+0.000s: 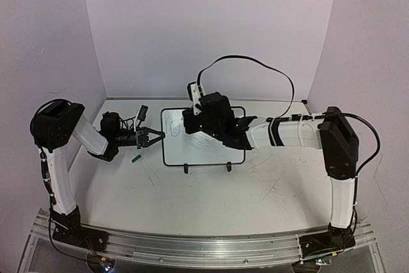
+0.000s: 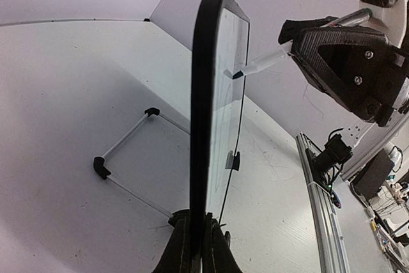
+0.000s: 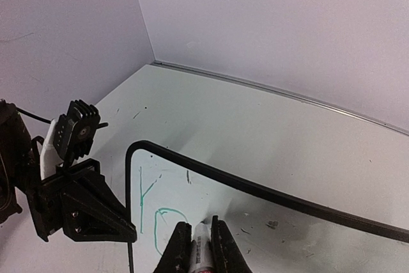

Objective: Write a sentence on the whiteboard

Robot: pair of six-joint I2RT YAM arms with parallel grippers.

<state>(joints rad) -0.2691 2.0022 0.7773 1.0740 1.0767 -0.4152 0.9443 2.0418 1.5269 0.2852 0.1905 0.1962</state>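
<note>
Near table edge: both arm bases on metal rail (image 1: 204,247). Mid-table: whiteboard (image 1: 195,151) stands on two black feet, centre of tabletop (image 1: 255,196). Small green object (image 1: 135,156) on table just left of board. Left gripper (image 1: 160,135) clamped tight on board's left frame edge. Right gripper (image 3: 199,225) closed around marker (image 2: 268,62), above board's middle, marker tip touching board face. Sentence (image 3: 158,210): few green strokes only, "Y" plus rounded letter, at board's far-left corner. Far side: plain walls.
</note>
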